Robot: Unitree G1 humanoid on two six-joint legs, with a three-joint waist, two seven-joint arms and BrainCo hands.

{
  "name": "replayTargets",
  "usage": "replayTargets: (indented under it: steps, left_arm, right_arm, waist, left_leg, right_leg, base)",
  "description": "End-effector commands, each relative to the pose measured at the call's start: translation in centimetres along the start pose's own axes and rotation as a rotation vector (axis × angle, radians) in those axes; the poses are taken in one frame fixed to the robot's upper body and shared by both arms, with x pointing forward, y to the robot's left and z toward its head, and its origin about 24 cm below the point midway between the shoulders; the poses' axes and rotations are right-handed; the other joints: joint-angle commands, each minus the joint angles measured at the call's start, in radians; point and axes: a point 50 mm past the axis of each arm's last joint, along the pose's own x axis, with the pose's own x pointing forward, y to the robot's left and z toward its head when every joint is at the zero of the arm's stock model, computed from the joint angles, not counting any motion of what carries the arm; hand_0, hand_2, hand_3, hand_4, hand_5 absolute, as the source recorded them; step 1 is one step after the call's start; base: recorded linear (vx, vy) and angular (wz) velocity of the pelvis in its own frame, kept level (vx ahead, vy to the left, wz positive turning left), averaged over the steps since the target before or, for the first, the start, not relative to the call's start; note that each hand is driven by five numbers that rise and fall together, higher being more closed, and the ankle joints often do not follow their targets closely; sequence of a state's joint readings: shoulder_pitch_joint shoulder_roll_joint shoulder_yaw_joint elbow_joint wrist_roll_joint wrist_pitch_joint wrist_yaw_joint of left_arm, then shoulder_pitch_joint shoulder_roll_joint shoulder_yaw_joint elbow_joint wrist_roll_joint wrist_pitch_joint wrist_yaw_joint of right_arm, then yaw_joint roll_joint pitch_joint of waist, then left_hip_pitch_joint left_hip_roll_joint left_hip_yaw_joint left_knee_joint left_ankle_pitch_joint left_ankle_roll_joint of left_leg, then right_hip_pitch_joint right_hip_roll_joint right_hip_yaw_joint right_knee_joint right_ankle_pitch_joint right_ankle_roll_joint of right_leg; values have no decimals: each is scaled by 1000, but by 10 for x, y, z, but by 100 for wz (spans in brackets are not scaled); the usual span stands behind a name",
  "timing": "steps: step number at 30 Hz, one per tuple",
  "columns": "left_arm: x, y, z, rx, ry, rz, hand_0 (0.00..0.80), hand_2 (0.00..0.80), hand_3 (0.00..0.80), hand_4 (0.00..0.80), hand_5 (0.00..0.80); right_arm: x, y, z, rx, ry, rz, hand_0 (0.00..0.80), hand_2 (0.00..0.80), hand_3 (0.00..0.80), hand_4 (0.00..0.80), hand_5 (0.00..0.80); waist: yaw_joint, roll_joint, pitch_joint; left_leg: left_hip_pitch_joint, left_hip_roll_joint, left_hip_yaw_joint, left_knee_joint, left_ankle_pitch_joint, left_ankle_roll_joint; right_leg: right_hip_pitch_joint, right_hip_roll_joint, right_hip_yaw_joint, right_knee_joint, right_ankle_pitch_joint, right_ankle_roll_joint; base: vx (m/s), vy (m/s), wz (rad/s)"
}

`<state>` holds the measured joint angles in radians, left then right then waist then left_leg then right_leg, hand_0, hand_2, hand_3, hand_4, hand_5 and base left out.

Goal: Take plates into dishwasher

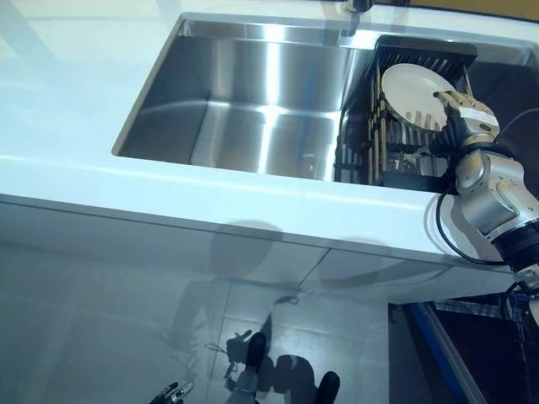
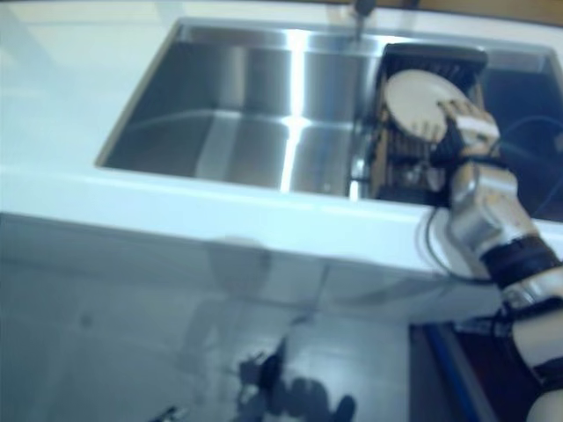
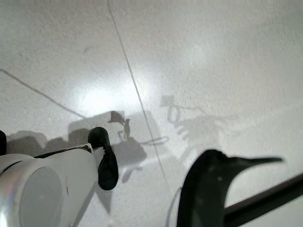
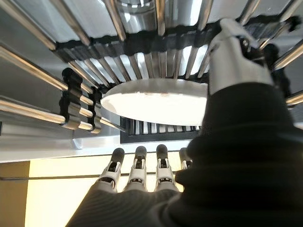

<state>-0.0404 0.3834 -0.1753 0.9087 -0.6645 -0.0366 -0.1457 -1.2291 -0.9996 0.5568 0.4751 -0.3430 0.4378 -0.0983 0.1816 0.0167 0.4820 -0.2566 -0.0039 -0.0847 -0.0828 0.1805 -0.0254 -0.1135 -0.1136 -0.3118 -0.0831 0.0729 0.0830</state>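
A white countertop (image 1: 76, 126) holds a stainless steel sink (image 1: 253, 93) with a bare, shiny basin; at the sink's right end sits a black dish rack (image 1: 396, 109) with metal rods; a round white plate (image 1: 413, 93) lies tilted in that rack. The robot's right hand (image 1: 461, 114) reaches in from the right and is at the plate's right edge; in the right wrist view the thumb (image 4: 232, 56) curls over one side of the plate (image 4: 156, 100) while the dark-tipped fingers (image 4: 137, 165) run along the other side, but the hand is open and not gripping the plate, which sits among the rack's rods (image 4: 85, 71). The left hand (image 1: 173, 392) shows only at the bottom edge of the head view, low over a pale tiled floor (image 3: 189, 56); its fingers are open.
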Motion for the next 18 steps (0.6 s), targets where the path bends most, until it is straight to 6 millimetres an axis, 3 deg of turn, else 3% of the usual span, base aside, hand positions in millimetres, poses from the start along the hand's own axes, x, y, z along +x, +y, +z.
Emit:
replayTargets:
  steps: [1, 7, 9, 11, 12, 13, 14, 18]
  left_arm:
    - [-6, -1, -11, 3, 11, -24, 0, 0, 0, 0, 0]
    - [-7, -2, -9, -12, 0, -30, 0, 0, 0, 0, 0]
    - [-8, -2, -10, -16, -4, -33, 0, 0, 0, 0, 0]
    - [-8, -3, -11, -27, -5, -45, 0, 0, 0, 0, 0]
    - [-8, -3, -11, -31, -7, -50, 0, 0, 0, 0, 0]
    - [-8, -4, -11, -35, -8, -54, 0, 0, 0, 0, 0]
    - [-8, -5, -11, -38, -11, -55, 0, 0, 0, 0, 0]
    - [-9, -6, -10, -48, -13, -62, 0, 0, 0, 0, 0]
  right_arm:
    - [6, -42, 2, -96, -5, -144, 0, 0, 0, 0, 0]
    - [10, -53, 2, -86, 22, -175, 0, 0, 0, 0, 0]
    - [10, -54, 1, -83, 27, -181, 82, 82, 82, 82, 82]
    - [11, -55, -1, -76, 36, -180, 223, 223, 223, 223, 223]
    - [11, -55, -1, -75, 39, -176, 398, 398, 398, 398, 398]
    - [11, -55, -2, -83, 42, -174, 496, 496, 496, 496, 496]
    - [11, -54, -2, -86, 45, -173, 540, 540, 540, 540, 540]
    - [13, -55, -1, -86, 50, -166, 536, 536, 536, 536, 536]
  waist:
    - [15, 16, 38]
    - [16, 20, 38]
    - [16, 24, 38]
    - [16, 26, 38]
    - [16, 28, 38]
    - [15, 30, 38]
    - [16, 31, 38]
    - [17, 38, 38]
  left_leg:
    - [13, 6, 68, 21, -94, 20]
    - [-25, 7, 78, 20, -81, 17]
    - [-33, 10, 84, 17, -78, 15]
    - [-42, 9, 84, 17, -75, 15]
    - [-45, 9, 85, 18, -75, 14]
    - [-48, 9, 87, 20, -75, 15]
    - [-53, 9, 90, 22, -76, 15]
    - [-63, 11, 100, 17, -69, 12]
  right_leg:
    - [-114, -47, 9, 168, -43, 25]
    - [-155, -50, 4, 168, -31, 30]
    - [-164, -52, 0, 168, -29, 31]
    - [-176, -55, -2, 173, -28, 33]
    - [-180, -57, -2, 175, -27, 34]
    - [-185, -59, -2, 178, -26, 35]
    - [-189, -61, -3, 178, -25, 36]
    - [-204, -67, -6, 182, -22, 40]
  base:
    - [32, 1, 1]
    - [0, 0, 0]
    - [0, 0, 0]
    - [0, 14, 2]
    - [0, 37, 5]
    - [-3, 39, 3]
    - [-1, 36, 2]
    - [-21, 33, -1]
